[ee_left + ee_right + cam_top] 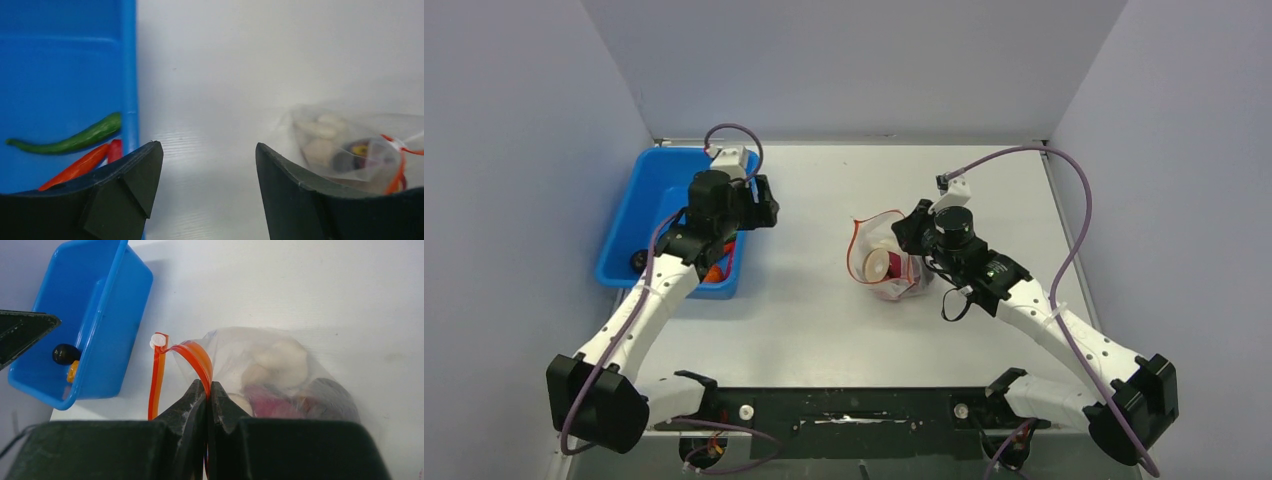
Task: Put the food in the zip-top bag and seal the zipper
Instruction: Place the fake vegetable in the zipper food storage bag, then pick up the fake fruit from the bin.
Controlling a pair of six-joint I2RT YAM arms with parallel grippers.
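Observation:
The clear zip-top bag point(904, 288) lies mid-table with its mouth gaping. White, purple and dark food point(280, 360) shows inside it. My right gripper point(207, 385) is shut on the red zipper point(197, 356) at the bag's rim and holds that edge up. More food lies in the blue bin: a green chili point(75, 140), a red-orange chili point(80, 167) and a dark round piece point(65, 354). My left gripper point(207, 150) hangs open and empty over the table beside the bin's right wall, with the bag point(345, 150) off to its right.
The blue bin point(649, 200) stands at the far left of the white table, against the left wall. Purple cables loop above both arms. Walls close in the table on three sides.

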